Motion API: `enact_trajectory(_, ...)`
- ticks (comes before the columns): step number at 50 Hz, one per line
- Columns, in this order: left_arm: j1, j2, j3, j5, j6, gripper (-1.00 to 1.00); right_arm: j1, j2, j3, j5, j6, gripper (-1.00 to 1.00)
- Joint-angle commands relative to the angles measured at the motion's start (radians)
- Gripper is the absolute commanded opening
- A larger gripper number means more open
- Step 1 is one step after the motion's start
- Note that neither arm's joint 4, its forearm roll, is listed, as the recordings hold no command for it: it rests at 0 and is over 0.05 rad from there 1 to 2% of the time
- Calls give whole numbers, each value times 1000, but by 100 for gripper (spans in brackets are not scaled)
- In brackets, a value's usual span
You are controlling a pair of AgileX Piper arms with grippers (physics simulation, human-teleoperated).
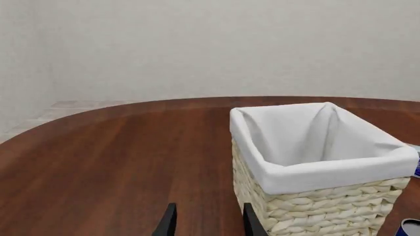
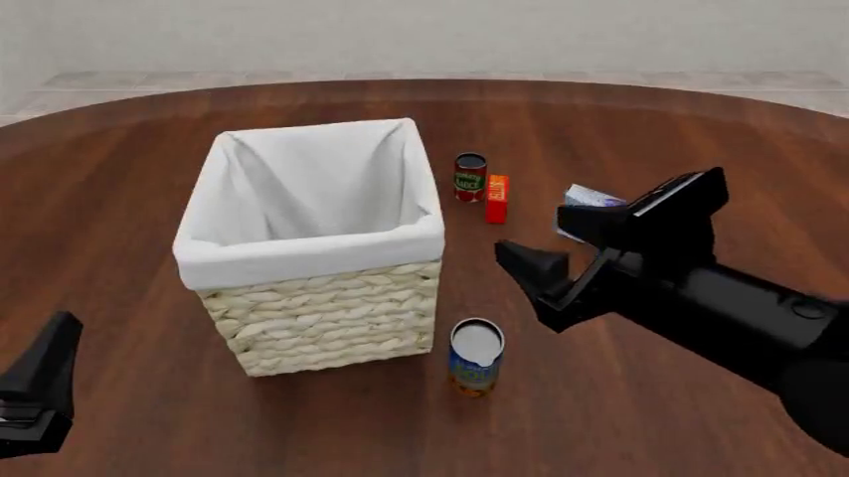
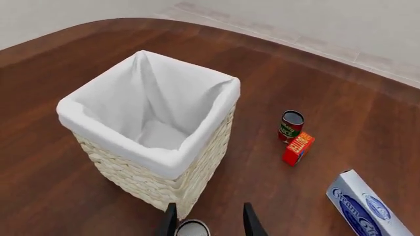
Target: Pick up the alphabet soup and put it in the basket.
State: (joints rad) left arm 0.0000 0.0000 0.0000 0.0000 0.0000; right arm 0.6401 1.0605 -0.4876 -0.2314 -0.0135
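Two claws in view: left claw (image 1: 207, 220) low at surface (image 2: 119, 179) edge, fingers spread w/ nothing between. Basket (image 2: 316, 288) centre-left; alphabet soup (image 2: 475, 357) upright just right of its near corner. Right claw (image 3: 208, 219) hovers above soup, spread apart.

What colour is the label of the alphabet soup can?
Blue with orange-yellow markings, under a plain silver-grey top; the alphabet soup shows best in the front view.

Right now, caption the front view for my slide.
Right tool hovers above the blue-labelled silver-topped soup can standing beside the cream wicker basket.
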Motion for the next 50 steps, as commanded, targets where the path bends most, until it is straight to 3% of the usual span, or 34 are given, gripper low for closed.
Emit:
enact_trajectory(1,0,0,0,0,0,100,43,39,0,-16,19,100)
enact_trajectory(50,0,0,0,0,0,100,26,109,50,-88,48,100)
